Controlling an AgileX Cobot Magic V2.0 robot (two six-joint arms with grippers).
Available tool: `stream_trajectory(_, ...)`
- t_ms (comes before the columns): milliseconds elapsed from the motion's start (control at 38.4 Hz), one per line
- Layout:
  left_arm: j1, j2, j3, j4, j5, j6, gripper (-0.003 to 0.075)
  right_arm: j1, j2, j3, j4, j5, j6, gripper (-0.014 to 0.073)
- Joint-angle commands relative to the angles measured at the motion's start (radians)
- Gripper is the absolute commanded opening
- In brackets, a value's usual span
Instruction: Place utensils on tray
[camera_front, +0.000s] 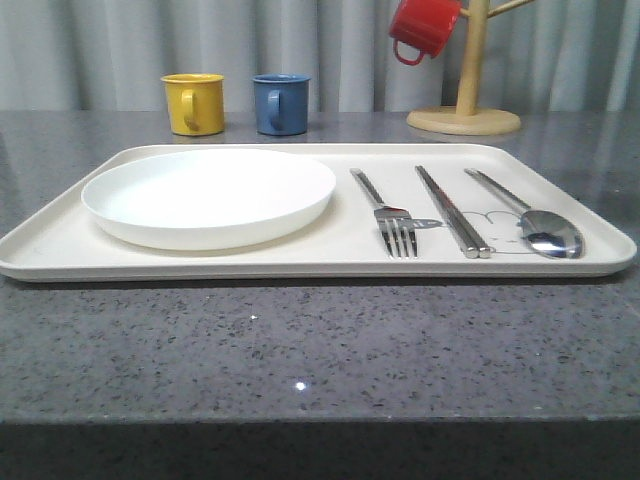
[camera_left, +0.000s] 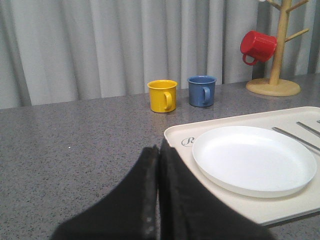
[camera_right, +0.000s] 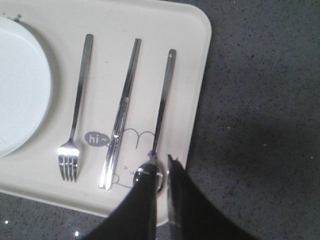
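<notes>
1. Utensils, a shiny silver metal set: the four-tined fork (camera_front: 388, 214), the pair of flat chopsticks (camera_front: 452, 211) and the long-handled round-bowled spoon (camera_front: 530, 216) all lie flat on the large cream-white rectangular tray (camera_front: 60, 245), in that order outward from the round white plate (camera_front: 208, 195).
2. Long axes: all three run roughly parallel, handles pointing away from the tray's near rim, with clear gaps between them.
3. Right tool (camera_right: 162, 172): hangs directly over the spoon bowl (camera_right: 148, 173); its dark fingers (camera_right: 142, 195) stand narrowly parted, seemingly gripping nothing. This is judged the nearer arm.
4. Left tool (camera_left: 159, 165): fingers pressed together and empty, over the grey speckled bench (camera_front: 320, 350) beside the tray's corner on the plate's side.
5. Room: the spoon lies near the tray's short rim, with bare bench beyond, so withdrawal there looks unobstructed.
6. Judgement: placement appears complete.
</notes>
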Motion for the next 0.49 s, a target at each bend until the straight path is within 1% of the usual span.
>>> stream_trajectory(0,0.002,0.008,-0.027,-0.014,-0.077,-0.012,-0.0018,-0.002,-0.116,0.033,-0.01,-0.025,-0.022,-0.0044)
stream_trajectory(52,0.002,0.008,-0.027,-0.014,-0.077,-0.012,-0.0018,-0.002,-0.161,0.078,-0.01,-0.062,-0.023,-0.0073)
stream_trajectory(234,0.002,0.008,-0.027,-0.014,-0.077,-0.012,-0.0018,-0.002,-0.341,0.307,-0.057,-0.225,-0.03,-0.0068)
stream_trajectory(364,0.002,0.008,-0.027,-0.014,-0.077,-0.012,-0.0018,-0.002,-0.491,0.516,-0.122,-0.393,-0.04,-0.0068)
stream_trajectory(469,0.002,0.008,-0.027,-0.014,-0.077,-0.012,-0.0018,-0.002,-0.626,0.712,-0.161,-0.56,-0.04,-0.0068)
